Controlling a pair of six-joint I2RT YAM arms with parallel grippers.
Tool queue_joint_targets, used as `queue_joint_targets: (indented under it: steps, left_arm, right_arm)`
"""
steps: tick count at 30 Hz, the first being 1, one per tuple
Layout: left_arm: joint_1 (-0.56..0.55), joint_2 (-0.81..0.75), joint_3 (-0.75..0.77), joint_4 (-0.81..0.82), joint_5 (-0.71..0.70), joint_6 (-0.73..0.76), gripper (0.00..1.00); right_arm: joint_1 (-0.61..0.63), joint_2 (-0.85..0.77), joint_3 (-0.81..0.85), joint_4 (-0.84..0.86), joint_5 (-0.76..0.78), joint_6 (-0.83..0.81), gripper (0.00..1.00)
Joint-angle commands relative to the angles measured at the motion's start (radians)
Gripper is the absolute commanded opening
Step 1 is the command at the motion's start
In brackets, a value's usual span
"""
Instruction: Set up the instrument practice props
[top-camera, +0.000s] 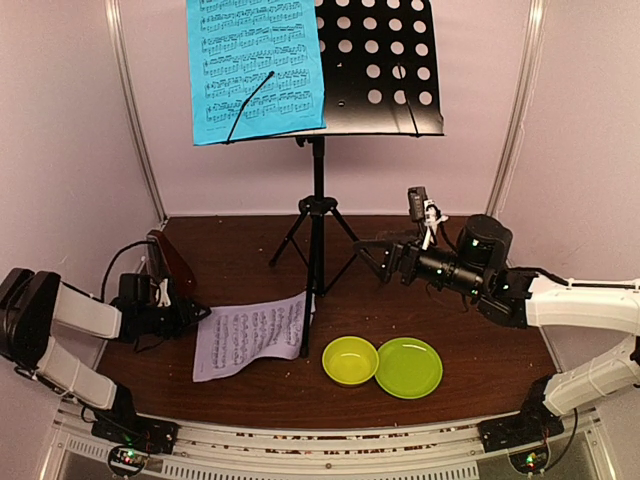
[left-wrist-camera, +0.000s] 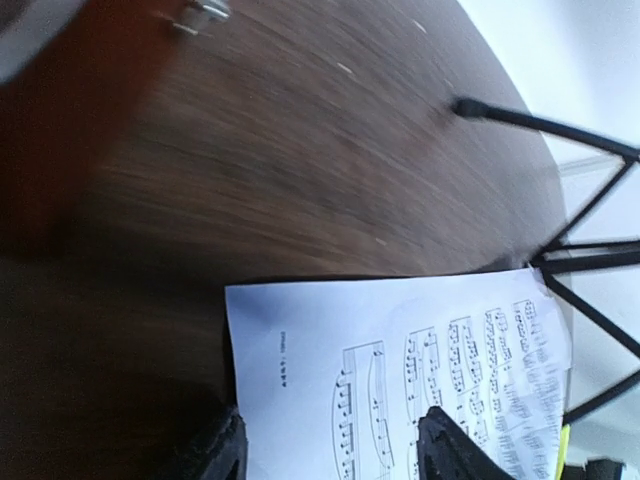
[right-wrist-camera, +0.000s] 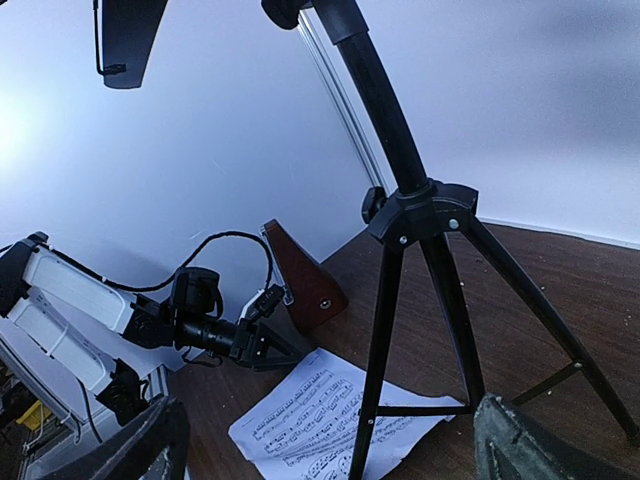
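Black tripod music stand with perforated desk (top-camera: 317, 200) upright mid-table, blue music sheet (top-camera: 255, 65) on it. Pale lilac-white music sheet (top-camera: 250, 335) flat by its feet; small brown wooden metronome (top-camera: 170, 262) left. Left gripper (left-wrist-camera: 330, 455) part-open over that sheet, seemingly gripping nothing. Right gripper (top-camera: 375, 258) wide, empty.

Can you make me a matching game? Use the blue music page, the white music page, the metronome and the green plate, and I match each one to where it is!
Things:
1 blue sheet
2 pale sheet
3 metronome
4 green plate

Places:
A right beside the yellow-green bowl
B lying flat, left of the stand's pole
C up on the music stand
D standing at the table's far left

Pairs: 1-C, 2-B, 3-D, 4-A
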Motion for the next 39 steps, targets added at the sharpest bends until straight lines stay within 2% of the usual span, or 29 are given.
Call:
queue_joint_targets:
  steps: [1, 6, 13, 16, 21, 27, 32, 39]
  left_arm:
    - [-0.059, 0.062, -0.025, 0.127, 0.114, -0.035, 0.61]
    - [-0.107, 0.070, -0.019, 0.159, 0.131, -0.040, 0.71]
    - [-0.128, 0.097, -0.021, 0.159, 0.127, -0.041, 0.66]
    - [-0.128, 0.098, -0.016, 0.150, 0.122, -0.036, 0.66]
    - [-0.128, 0.101, -0.008, 0.142, 0.118, -0.035, 0.66]
    - [-0.128, 0.100, -0.006, 0.138, 0.120, -0.036, 0.66]
    - [-0.127, 0.093, -0.006, 0.131, 0.115, -0.039, 0.66]
    - [-0.127, 0.088, -0.004, 0.131, 0.113, -0.041, 0.66]
  right_arm:
    - [0.004, 0.007, 0.033, 0.012, -0.004, 0.002, 1.00]
    - [0.004, 0.004, 0.031, 0.008, -0.003, 0.002, 1.00]
    - [0.024, 0.019, 0.045, 0.003, -0.090, -0.029, 1.00]
    - [0.103, 0.001, 0.059, -0.097, -0.047, -0.193, 0.96]
    - [0.258, 0.048, 0.140, -0.317, 0.162, -0.455, 0.89]
    - [0.425, 0.250, 0.337, -0.507, 0.363, -0.683, 0.80]
    - [0.505, 0.457, 0.554, -0.688, 0.428, -0.852, 0.74]
    - [0.538, 0.733, 0.905, -0.962, 0.520, -0.896, 0.74]
